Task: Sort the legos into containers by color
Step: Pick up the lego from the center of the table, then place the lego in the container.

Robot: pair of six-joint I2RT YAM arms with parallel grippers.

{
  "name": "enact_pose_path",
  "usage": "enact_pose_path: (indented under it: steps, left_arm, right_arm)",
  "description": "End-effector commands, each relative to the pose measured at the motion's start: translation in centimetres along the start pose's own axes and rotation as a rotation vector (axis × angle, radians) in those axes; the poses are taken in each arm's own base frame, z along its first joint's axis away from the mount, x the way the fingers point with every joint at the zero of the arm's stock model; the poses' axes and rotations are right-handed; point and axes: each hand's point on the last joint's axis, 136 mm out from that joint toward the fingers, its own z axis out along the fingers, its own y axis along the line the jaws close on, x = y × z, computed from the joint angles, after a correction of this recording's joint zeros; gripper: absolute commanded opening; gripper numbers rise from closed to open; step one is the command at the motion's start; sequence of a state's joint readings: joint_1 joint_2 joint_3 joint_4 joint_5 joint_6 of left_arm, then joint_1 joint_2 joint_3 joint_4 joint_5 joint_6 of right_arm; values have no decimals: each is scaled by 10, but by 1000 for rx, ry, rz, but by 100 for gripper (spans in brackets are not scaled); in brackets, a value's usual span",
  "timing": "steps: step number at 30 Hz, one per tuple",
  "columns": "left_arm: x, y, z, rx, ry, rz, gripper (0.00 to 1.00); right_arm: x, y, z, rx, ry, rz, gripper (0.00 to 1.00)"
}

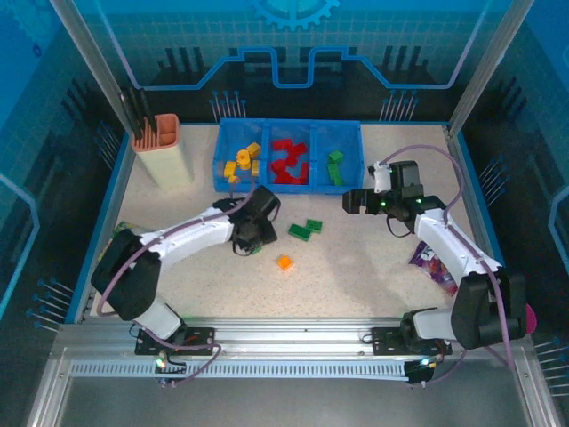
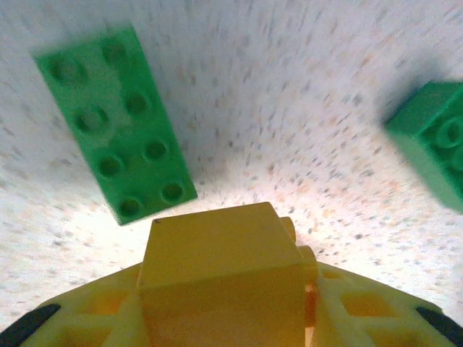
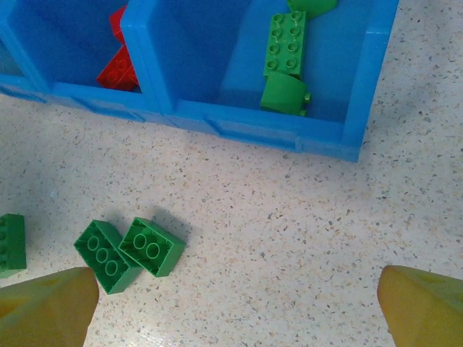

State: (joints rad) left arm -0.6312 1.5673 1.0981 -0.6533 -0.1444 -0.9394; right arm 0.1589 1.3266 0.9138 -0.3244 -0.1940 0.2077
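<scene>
Three compartments make up the blue tray (image 1: 289, 123) at twelve o'clock on the table, holding yellow, red and green legos from left to right. The right gripper (image 3: 235, 309) hangs near the tray's green end, fingers wide apart and nothing between them. The left gripper (image 2: 228, 307), near the table's middle, is clamped on a yellow brick (image 2: 217, 253) by its studs and underside. Such a brick looks light, rigid and slick. The left wrist view gives that grip, which the overhead view hides under the wrist. Overhead gives the yellow compartment at twelve o'clock of the left gripper, green bricks (image 1: 305, 229) at three and an orange brick (image 1: 284, 261) at five.
</scene>
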Motion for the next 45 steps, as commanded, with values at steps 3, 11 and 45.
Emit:
enact_pose_path:
  steps: [3,11,45]
  left_arm:
    - [-91,-6,-51,24,-216,103,40]
    - [-211,-25,-43,56,-396,83,39]
    - [-330,-19,40,-21,-389,37,64]
  right_arm:
    - [3,9,11,-20,15,-26,100]
    - [3,15,18,-22,40,-43,100]
    - [-5,44,12,22,62,-159,100]
